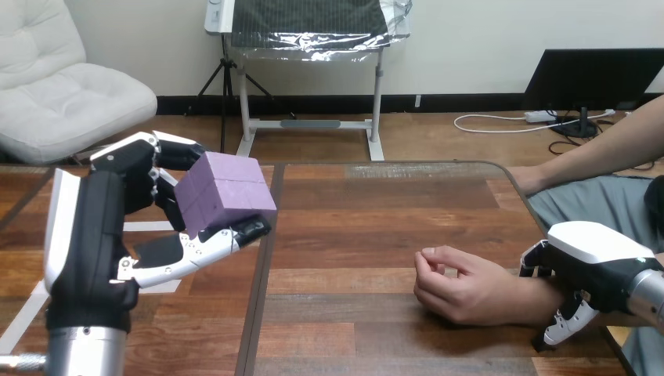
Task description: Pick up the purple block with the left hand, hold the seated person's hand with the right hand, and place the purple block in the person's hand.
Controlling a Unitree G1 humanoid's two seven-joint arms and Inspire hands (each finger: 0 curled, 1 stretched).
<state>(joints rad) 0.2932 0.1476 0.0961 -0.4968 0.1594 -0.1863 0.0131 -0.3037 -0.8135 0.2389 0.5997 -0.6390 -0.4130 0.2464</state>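
Across the wooden desk [376, 235], dark brown planks ran side to side, split by a narrow seam [261, 305] running from the near edge toward the far edge, with strips of white tape [22, 315] on the left part. Above that left part, the robot's left hand [98, 227] was raised clear of the surface, its back turned toward the left. It grasped the purple block [225, 192], with the fingers [176, 149] curled over the block's upper far side and the thumb [200, 249] pressed under its lower edge. The block hung tilted in the air, one corner pointing up, well apart from the person's hand [462, 286]. That hand rested on the right part of the desk, near the front edge, with its fingers loosely curled inward and nothing visible in them. The person's forearm reached in from the right side. The robot's right hand [595, 254] sat over the person's wrist, its white-shelled back uppermost. It clasped the wrist, its fingers [534, 262] bent down on the far side and its thumb [565, 323] hooked round the near side.
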